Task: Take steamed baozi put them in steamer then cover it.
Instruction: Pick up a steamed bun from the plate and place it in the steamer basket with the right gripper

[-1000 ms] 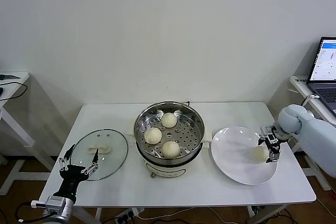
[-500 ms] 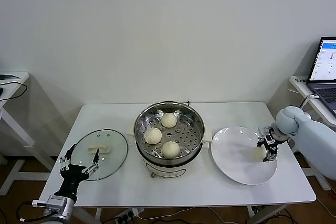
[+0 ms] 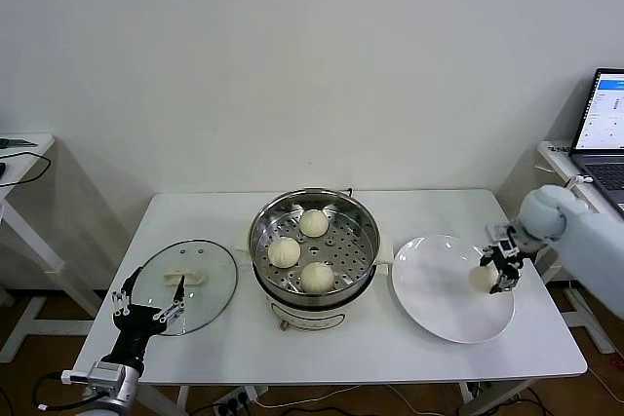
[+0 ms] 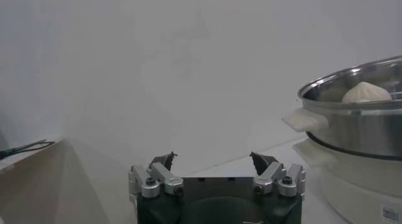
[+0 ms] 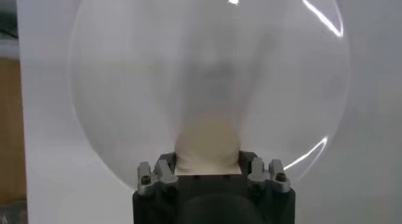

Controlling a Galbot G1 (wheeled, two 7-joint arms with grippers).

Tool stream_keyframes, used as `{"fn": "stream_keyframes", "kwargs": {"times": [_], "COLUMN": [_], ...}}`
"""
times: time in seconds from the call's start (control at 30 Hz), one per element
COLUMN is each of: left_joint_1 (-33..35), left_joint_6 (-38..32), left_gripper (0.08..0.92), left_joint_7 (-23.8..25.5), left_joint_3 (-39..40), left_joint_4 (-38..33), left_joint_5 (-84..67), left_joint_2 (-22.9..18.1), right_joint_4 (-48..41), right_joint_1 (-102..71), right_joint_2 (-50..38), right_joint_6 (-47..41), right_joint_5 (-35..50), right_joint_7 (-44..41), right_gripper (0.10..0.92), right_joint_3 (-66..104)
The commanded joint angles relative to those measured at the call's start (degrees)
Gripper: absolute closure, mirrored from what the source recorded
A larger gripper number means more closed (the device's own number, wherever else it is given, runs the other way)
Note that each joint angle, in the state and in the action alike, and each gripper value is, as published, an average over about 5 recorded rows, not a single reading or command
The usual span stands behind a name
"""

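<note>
- Now the right gripper clamps the last baozi over the white plate
- Three buns already sit in the steamer
- Left gripper, fingers spread, idles beside the cover, unplaced

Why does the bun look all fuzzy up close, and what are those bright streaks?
In the right wrist view the baozi sits too near the lens, so it blurs; the streaks are lamp glare on the shiny plate. The head view shows it sharper.
</note>
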Motion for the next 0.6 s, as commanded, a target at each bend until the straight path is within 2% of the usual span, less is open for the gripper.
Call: {"fn": "stream_keyframes", "kwargs": {"times": [0.03, 0.33, 0.6], "left_joint_1": [-0.13, -0.9, -1.72], "left_joint_6": [-0.06, -0.06, -0.01], "left_gripper": [0.177, 0.177, 0.177], "left_joint_7": [0.15, 0.5, 1.03], "left_joint_3": [-0.21, -0.17, -0.69], "left_joint_4": [0.36, 1.04, 1.95], "left_joint_5": [-0.06, -0.41, -1.21], "left_joint_2": [0.14, 0.49, 1.18], "right_joint_4": [12.61, 21.6, 22.32], "right_joint_1": [28.22, 51.14, 57.9], "right_joint_2": [-5.34, 1.02, 14.08], "right_joint_6": [-8.16, -13.72, -16.98], "right_joint_5": [22.49, 37.81, 46.66], "right_joint_7": [-1.44, 0.55, 2.89], "right_gripper": [0.372, 0.37, 0.364], "right_joint_3": [-25.57, -45.19, -50.06]}}
